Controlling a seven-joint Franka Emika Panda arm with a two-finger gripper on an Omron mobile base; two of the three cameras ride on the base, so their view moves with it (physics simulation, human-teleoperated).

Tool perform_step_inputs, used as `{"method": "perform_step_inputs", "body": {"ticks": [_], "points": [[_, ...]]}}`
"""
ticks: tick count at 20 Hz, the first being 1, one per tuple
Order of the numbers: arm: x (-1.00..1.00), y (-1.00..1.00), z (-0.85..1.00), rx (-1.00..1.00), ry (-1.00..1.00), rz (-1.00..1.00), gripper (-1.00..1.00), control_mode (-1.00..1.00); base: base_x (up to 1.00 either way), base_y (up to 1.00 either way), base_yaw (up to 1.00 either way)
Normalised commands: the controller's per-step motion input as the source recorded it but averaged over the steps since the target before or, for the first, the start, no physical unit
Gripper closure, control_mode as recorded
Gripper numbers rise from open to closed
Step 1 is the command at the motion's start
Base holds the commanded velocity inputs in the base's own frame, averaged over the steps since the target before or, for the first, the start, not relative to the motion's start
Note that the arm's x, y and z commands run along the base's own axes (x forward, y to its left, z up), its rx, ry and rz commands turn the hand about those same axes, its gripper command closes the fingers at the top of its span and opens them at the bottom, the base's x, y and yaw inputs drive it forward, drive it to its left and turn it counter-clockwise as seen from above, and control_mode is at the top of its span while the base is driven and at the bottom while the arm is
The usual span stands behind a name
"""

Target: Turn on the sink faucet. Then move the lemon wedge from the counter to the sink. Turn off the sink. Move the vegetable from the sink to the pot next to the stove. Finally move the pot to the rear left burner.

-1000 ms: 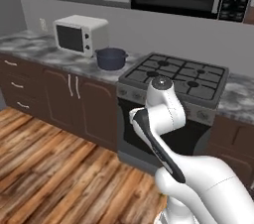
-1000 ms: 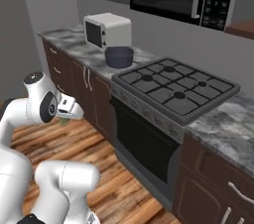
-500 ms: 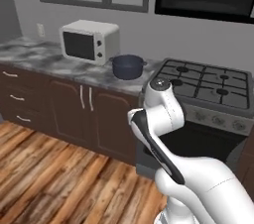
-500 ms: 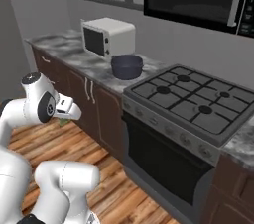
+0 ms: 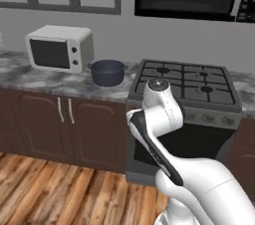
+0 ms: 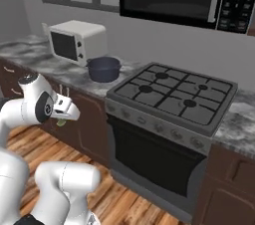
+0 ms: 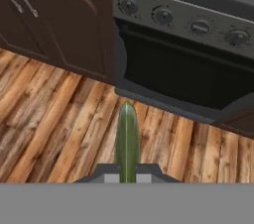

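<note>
I've got the fingers (image 7: 127, 178) clamped on the green vegetable (image 7: 127, 141), carrying it twd the pot (image 5: 108, 71) beside the stove (image 5: 185, 83); next: lift over pot & drop.

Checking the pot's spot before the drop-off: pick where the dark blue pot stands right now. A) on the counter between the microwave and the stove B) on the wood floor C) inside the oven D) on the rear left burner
A: the pot stands on the counter, with the microwave to one side and the stove to the other.
</note>
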Motion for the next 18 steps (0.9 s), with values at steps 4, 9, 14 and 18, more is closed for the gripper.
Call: {"method": "perform_step_inputs", "body": {"ticks": [4,9,14,18], "points": [[0.0,0.0,0.0,0.0,0.0,0.0,1.0,1.0,0.17,0.14,-0.35],[0.0,0.0,0.0,0.0,0.0,0.0,1.0,1.0,0.04,0.35,-0.32],[0.0,0.0,0.0,0.0,0.0,0.0,1.0,1.0,0.13,0.62,-0.28],[0.0,0.0,0.0,0.0,0.0,0.0,1.0,1.0,0.25,0.69,-0.25]]}}
